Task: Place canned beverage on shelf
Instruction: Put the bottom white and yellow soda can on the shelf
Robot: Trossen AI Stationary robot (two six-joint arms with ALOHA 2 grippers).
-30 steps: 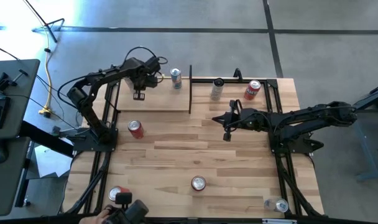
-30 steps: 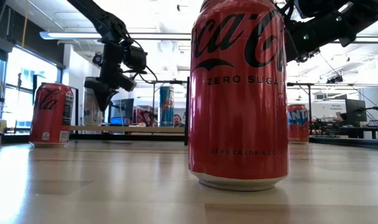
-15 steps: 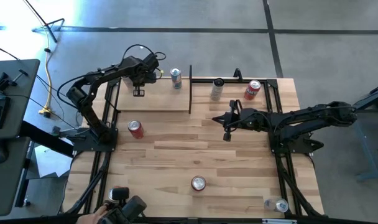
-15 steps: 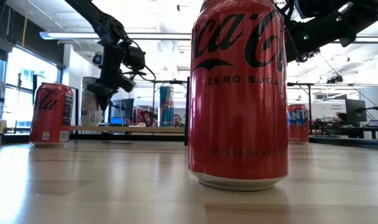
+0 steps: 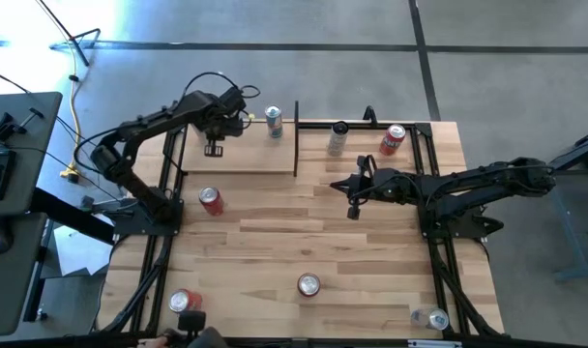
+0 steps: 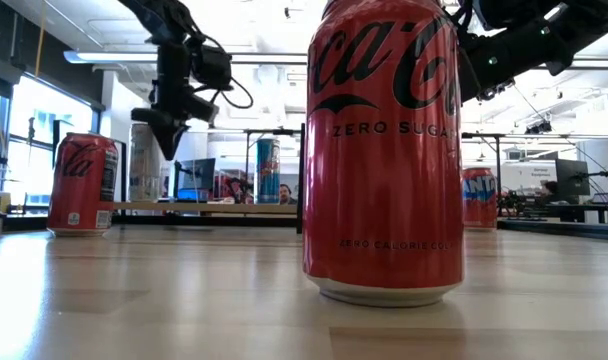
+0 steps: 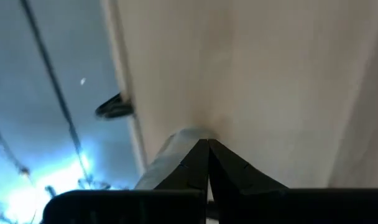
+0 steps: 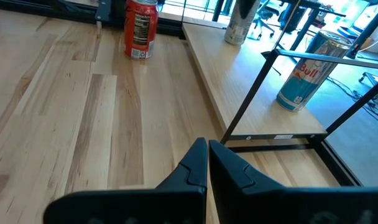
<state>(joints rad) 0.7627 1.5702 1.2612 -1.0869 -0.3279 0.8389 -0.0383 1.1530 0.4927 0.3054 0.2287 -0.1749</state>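
Pale-wood shelf (image 5: 238, 155) at our eleven o'clock already carries a blue-and-silver can (image 5: 274, 121) and one more, so we judge two placements done, while red cans (image 5: 210, 200) wait on the counter (image 5: 371, 261) and the left gripper (image 5: 215, 149) and right gripper (image 5: 353, 210) hang clenched, empty.

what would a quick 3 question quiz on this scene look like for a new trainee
1. True or false: the left gripper holds a can.
2. Which can stands on the shelf? A) the blue-and-silver can B) a green bottle
3. Fill in: the right gripper hangs over the ____.

Key: 1 false, it is shut and empty above the shelf. 2 A. 3 tabletop.
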